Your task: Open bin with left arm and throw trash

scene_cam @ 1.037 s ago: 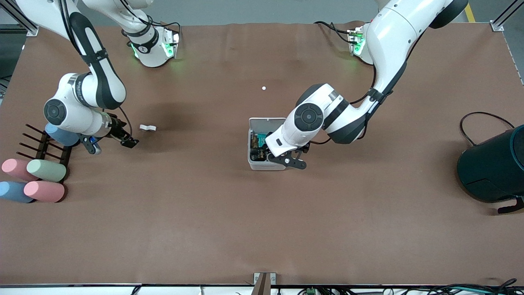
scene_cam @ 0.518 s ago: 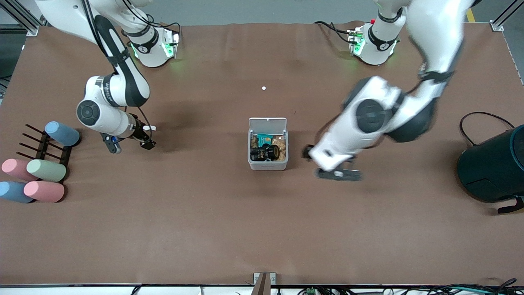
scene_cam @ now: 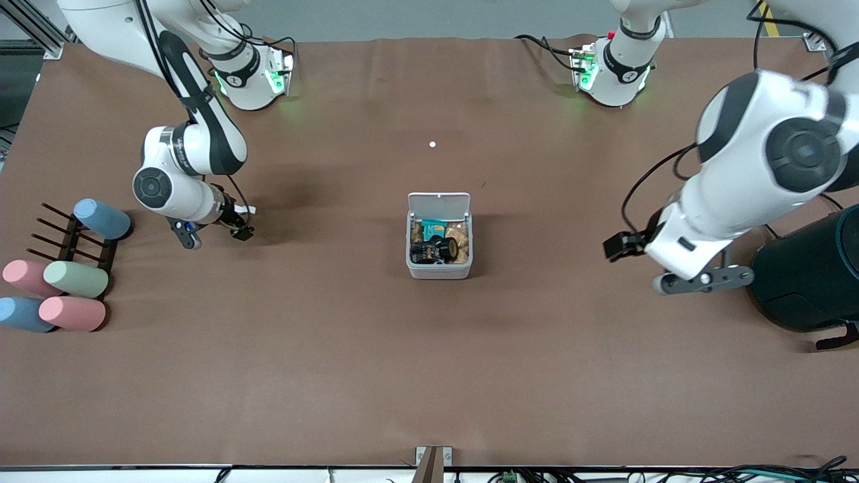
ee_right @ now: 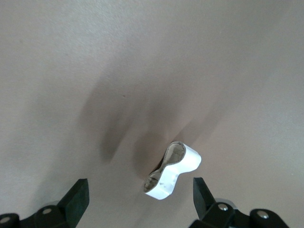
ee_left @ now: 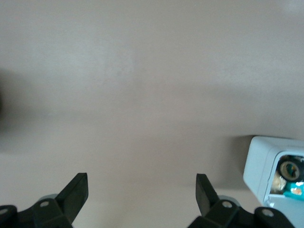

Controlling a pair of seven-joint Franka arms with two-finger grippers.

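Note:
The small white-grey bin [scene_cam: 437,271] stands mid-table with its lid [scene_cam: 439,201] open. A dark tape roll [scene_cam: 439,250] and a printed packet [scene_cam: 435,229] lie inside. The bin's corner also shows in the left wrist view [ee_left: 266,164]. My left gripper [scene_cam: 618,246] is open and empty, up in the air between the bin and the teal cylinder; in its own view [ee_left: 141,190] only bare table lies under it. My right gripper [scene_cam: 241,233] is open, low over the white crumpled scrap [scene_cam: 247,209]. In the right wrist view the scrap [ee_right: 173,171] lies just ahead of the open fingers [ee_right: 140,194].
A large dark teal cylinder [scene_cam: 805,275] stands at the left arm's end, with a black cable [scene_cam: 785,194] by it. Pastel cylinders [scene_cam: 74,312] and a dark rack [scene_cam: 74,241] are at the right arm's end. A tiny white dot [scene_cam: 432,144] lies nearer the bases.
My left gripper left the bin and swung toward the teal cylinder; the bin's lid stays open. My right gripper moved a little closer to the white scrap.

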